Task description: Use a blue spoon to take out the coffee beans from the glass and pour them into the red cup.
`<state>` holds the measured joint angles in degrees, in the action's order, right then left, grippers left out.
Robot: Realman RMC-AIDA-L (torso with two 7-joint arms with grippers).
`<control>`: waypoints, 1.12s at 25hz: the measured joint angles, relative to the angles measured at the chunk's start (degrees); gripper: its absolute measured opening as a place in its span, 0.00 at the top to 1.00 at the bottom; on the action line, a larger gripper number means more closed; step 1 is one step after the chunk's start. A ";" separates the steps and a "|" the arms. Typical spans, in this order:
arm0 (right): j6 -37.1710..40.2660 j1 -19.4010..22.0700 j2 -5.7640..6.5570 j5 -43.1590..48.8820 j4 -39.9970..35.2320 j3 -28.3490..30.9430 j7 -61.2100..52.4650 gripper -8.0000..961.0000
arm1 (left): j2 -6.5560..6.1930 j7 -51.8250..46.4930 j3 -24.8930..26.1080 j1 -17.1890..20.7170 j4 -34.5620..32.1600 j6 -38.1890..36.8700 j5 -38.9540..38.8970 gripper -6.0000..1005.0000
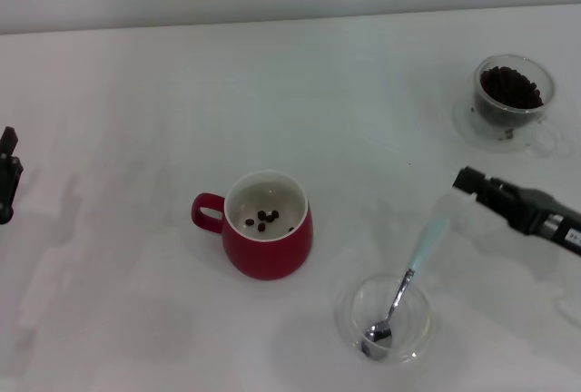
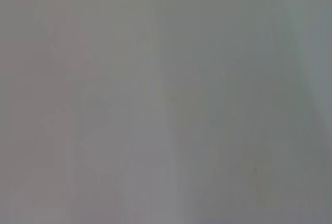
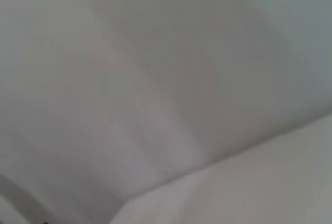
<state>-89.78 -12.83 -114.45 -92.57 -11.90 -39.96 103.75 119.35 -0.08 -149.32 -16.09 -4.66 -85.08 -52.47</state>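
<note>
In the head view, the blue spoon (image 1: 419, 260) is seen gripped at its pale handle tip by the right hand (image 1: 461, 194), its metal bowl resting in a shallow clear dish (image 1: 354, 312) near the front edge of the tabletop (image 1: 136, 120); the red cup (image 1: 266, 237) with a few coffee beans (image 1: 265, 219) is set just left of the dish, and the glass (image 1: 511, 99) of beans is placed far back right. The left hand (image 1: 8, 179) is parked at the left edge, well apart across open tabletop, its fingers impossible to judge. Only blank pale surface is shown in both wrist views.

No readable text anywhere — no labels, brands, numbers or signs.
</note>
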 joint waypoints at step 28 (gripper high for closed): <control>7.66 2.58 -0.24 -0.64 1.61 49.87 41.45 0.73 | 0.10 6.11 0.61 -2.35 -5.59 -0.05 -16.68 0.49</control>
<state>-82.12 -10.25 -114.70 -93.21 -10.29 9.90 145.20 119.45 6.03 -148.71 -18.44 -10.25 -85.13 -69.15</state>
